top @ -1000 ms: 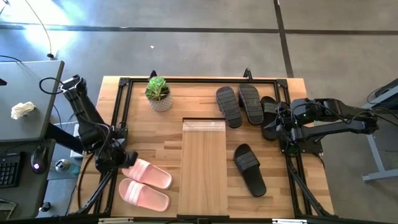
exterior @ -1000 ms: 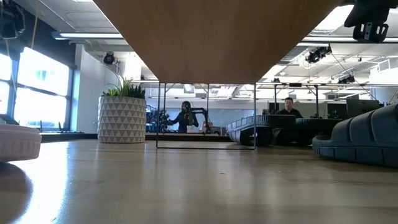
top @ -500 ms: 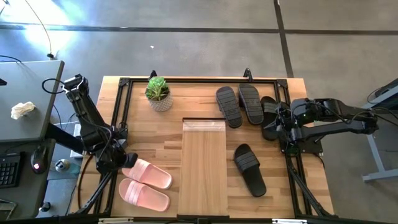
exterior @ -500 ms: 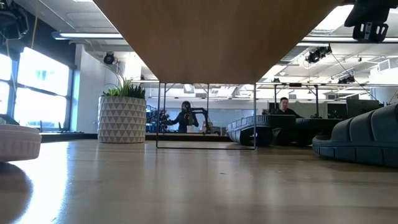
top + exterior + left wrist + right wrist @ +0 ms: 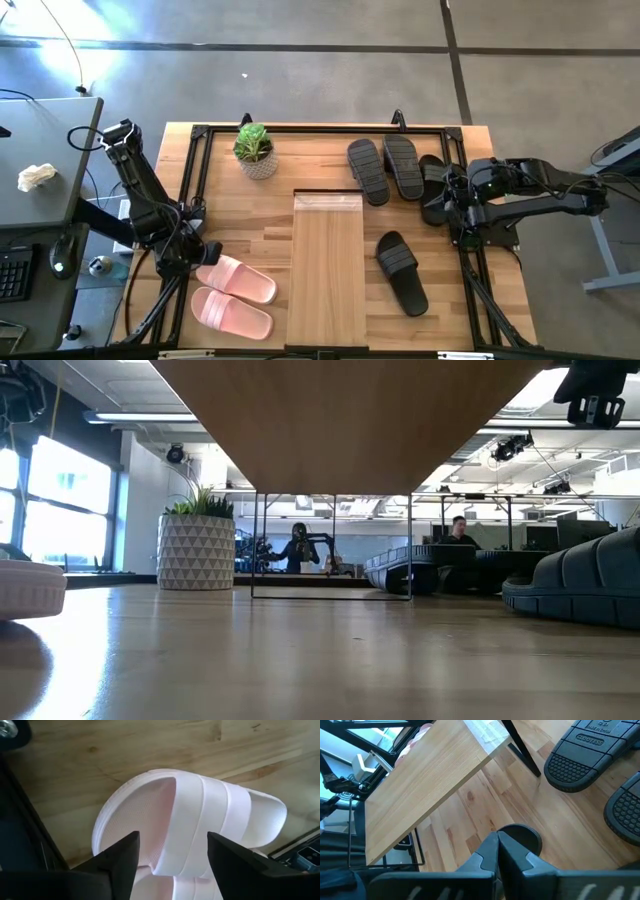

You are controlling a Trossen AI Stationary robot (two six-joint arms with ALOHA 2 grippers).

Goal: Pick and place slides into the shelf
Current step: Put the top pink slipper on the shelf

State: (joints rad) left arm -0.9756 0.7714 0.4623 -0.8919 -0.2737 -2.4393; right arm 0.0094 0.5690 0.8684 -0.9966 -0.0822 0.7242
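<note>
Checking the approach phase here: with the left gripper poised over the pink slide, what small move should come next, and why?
Probably lower the left gripper and close on the pale pink slide sandal's wide strap: its fingers stand open to either side of the strap, not yet gripping. The right gripper waits shut beside the black slides.

Pale pink slides (image 5: 238,279), black ribbed slides (image 5: 368,171), light-wood shelf (image 5: 326,270).

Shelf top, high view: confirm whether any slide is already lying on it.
No. The shelf shows only bare light wood; the pink slides and the black slides all lie on the table beside it.
</note>
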